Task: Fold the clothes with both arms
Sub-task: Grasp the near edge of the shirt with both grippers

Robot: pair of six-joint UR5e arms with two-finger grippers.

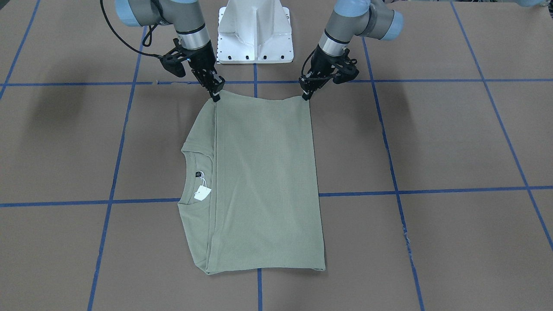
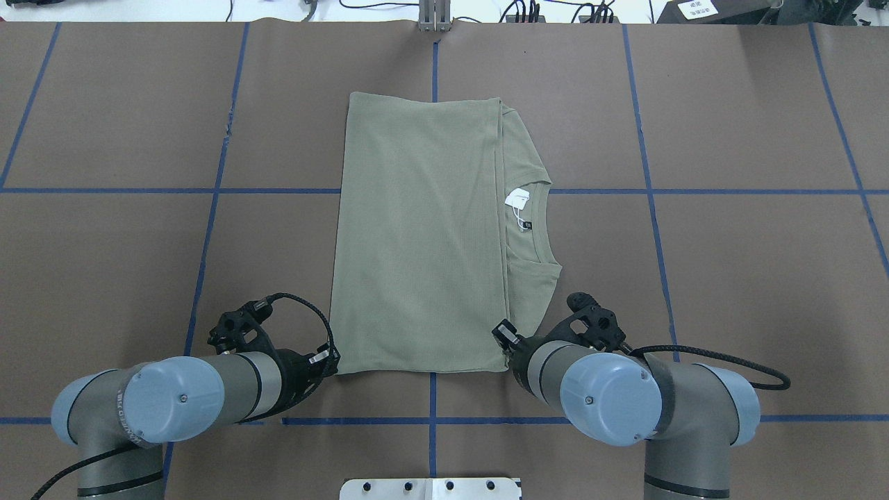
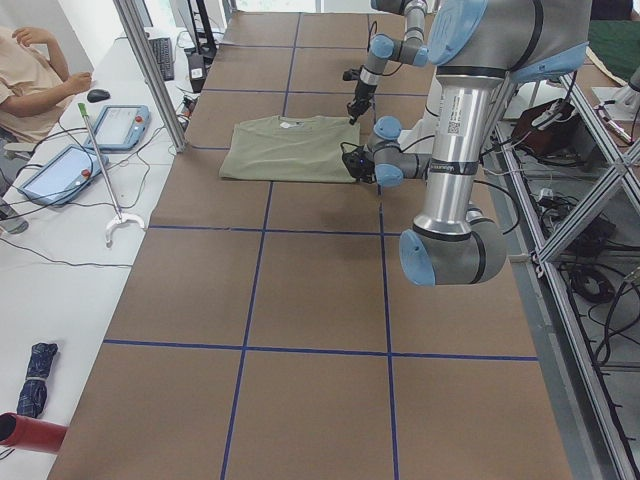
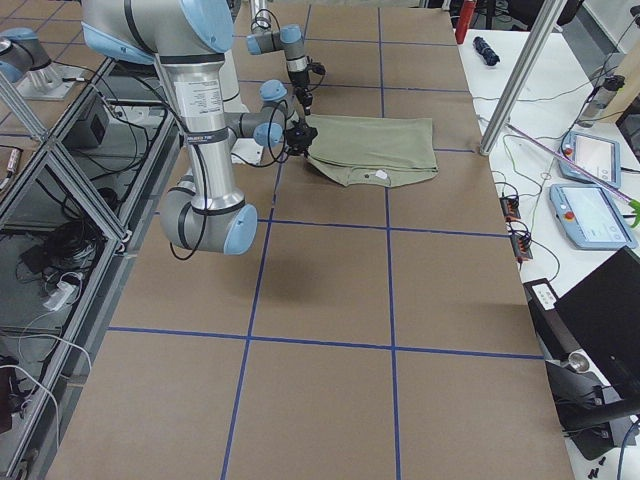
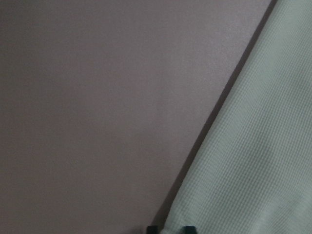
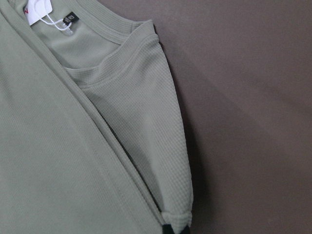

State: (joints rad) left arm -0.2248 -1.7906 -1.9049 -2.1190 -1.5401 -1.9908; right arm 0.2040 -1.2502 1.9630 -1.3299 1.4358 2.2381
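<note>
The pale sage-green shirt [image 1: 263, 181] lies folded flat on the brown table, neck and white hang tag [image 1: 202, 193] showing at one side; it also shows from overhead [image 2: 417, 236]. My left gripper [image 1: 306, 96] is closing on the shirt's near corner on my left side [image 2: 335, 368]. My right gripper [image 1: 214, 95] is shut on the other near corner [image 2: 505, 360], by the folded shoulder. In the right wrist view the fabric [image 6: 146, 122] bunches between the fingertips [image 6: 168, 228]. In the left wrist view the shirt edge [image 5: 253, 161] meets the fingertips [image 5: 152, 229] at the bottom.
The white pedestal base [image 1: 255, 34] stands just behind both grippers. Blue tape lines [image 1: 432, 190] cross the brown table surface. A seated operator [image 3: 30, 70] and control tablets [image 3: 125, 125] are on a side bench beyond the table's far edge.
</note>
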